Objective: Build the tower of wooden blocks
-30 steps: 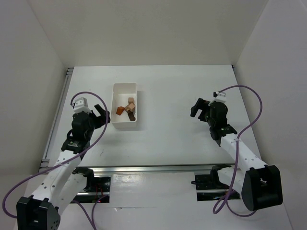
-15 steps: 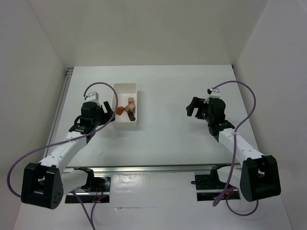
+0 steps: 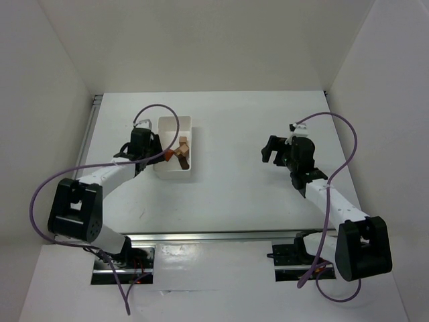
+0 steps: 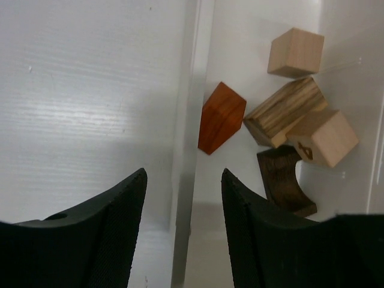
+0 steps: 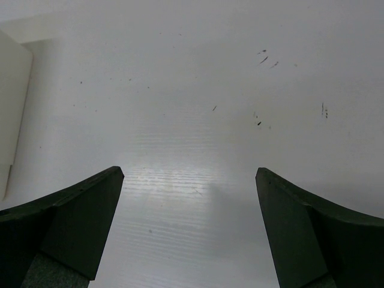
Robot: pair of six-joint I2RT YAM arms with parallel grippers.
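The wood blocks lie loose in a white tray [image 3: 173, 125]. In the left wrist view I see an orange-red roof piece [image 4: 222, 117], a tan cube [image 4: 295, 52], a striped block [image 4: 285, 111], a second tan cube [image 4: 324, 137] and a dark brown arch [image 4: 282, 180]. They also show in the top view [image 3: 182, 151]. My left gripper [image 3: 155, 157] is open and empty, and its fingers [image 4: 120, 210] straddle the tray's left wall [image 4: 187, 90]. My right gripper [image 3: 269, 149] is open and empty over bare table, far right of the tray; it also shows in the right wrist view [image 5: 189, 171].
White walls enclose the table on the left, back and right. A metal rail [image 3: 201, 235] runs along the near edge. Purple cables [image 3: 348, 144] loop from both arms. A tray corner [image 5: 12, 108] shows at the left of the right wrist view.
My left arm has swung forward and to the right, bringing its gripper from left of the tray up against the tray's left wall. My right gripper has shifted slightly left.
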